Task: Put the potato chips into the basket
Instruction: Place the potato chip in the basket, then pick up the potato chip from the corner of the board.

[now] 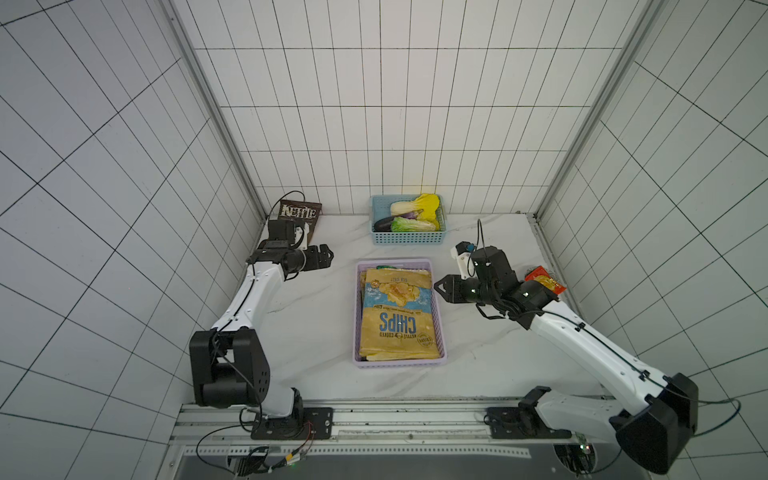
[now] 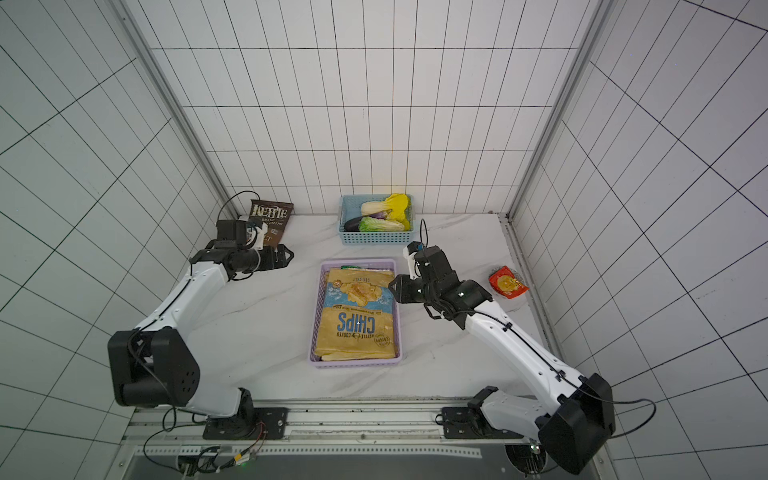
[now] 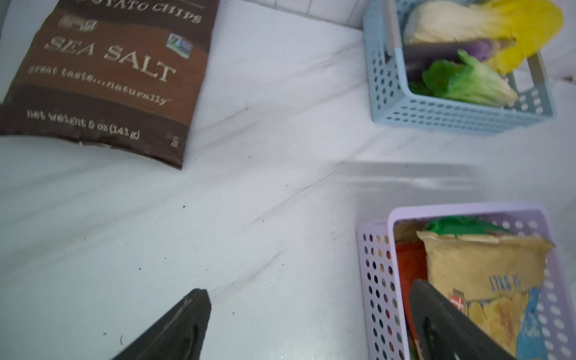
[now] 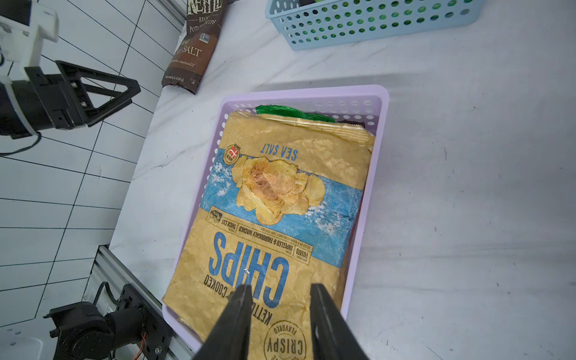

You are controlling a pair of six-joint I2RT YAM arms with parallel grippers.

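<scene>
Chips bag, tan kraft with blue label [image 1: 397, 320], lies flat on top inside lilac perforated plastic basket [image 1: 356, 324], mid-table. Green bag edge [image 4: 293, 112] pokes out beneath it at 12 o'clock. Dark brown "Kettle" bag [image 1: 300, 212] sits outside, 10 o'clock from basket, by wall. Left gripper [image 1: 327, 256] spread wide, empty, near it. Right gripper [image 1: 437, 286] part-spread, empty, at basket's 2 o'clock rim.

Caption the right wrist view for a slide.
Right tool, open, hovers above the tan CHIPS bag in the lilac basket; brown Kettle bag lies outside.
</scene>
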